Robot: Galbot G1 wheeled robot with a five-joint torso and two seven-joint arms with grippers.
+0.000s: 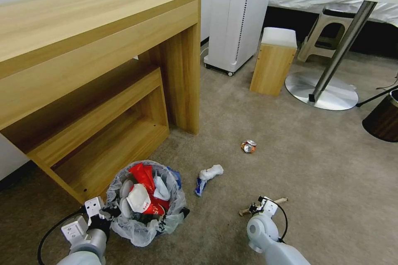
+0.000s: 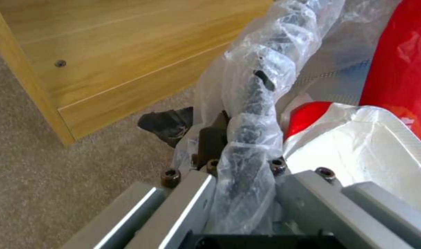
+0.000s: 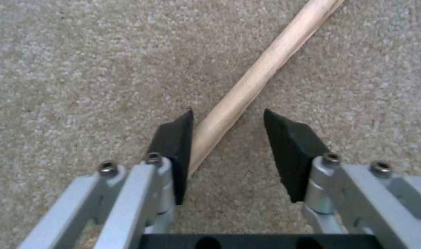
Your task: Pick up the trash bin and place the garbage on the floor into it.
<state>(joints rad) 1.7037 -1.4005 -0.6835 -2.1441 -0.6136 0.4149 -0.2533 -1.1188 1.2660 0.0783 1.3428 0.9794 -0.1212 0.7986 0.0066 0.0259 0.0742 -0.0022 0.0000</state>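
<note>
**Bin held at rim; stick between parted pads**

- Bin, one: on the floor beside the low wooden shelf under the desk. Lined with crinkly whitish bag. Inside, counted where visible: one red wrapper, two or three white crumpled pieces, a glimpse of blue at the far rim. Red print on one white piece, not readable.
- Left pincer, one: at the bin's near-left rim. Clenched on the bag-wrapped rim in the left wrist view, dark pad pressed against the outer side.
- Right pincer, one: low over the floor, right of the bin. Released; two black pads parted, straddling the stick without gripping, the other pad touching or just beside its edge.
- Stick, one: wooden, flat on the floor, lying at a slant; ends visible either side of the pincer in the head view.
- Tissue, one: white, crumpled, on the floor between bin and can, a blue scrap touching its near end.
- Can, one: crushed, orange and silver, well apart from the bin; label not readable.
- Beyond: one white appliance, one small wooden box, one round pedestal table, one dark brown bin at the right edge.
</note>
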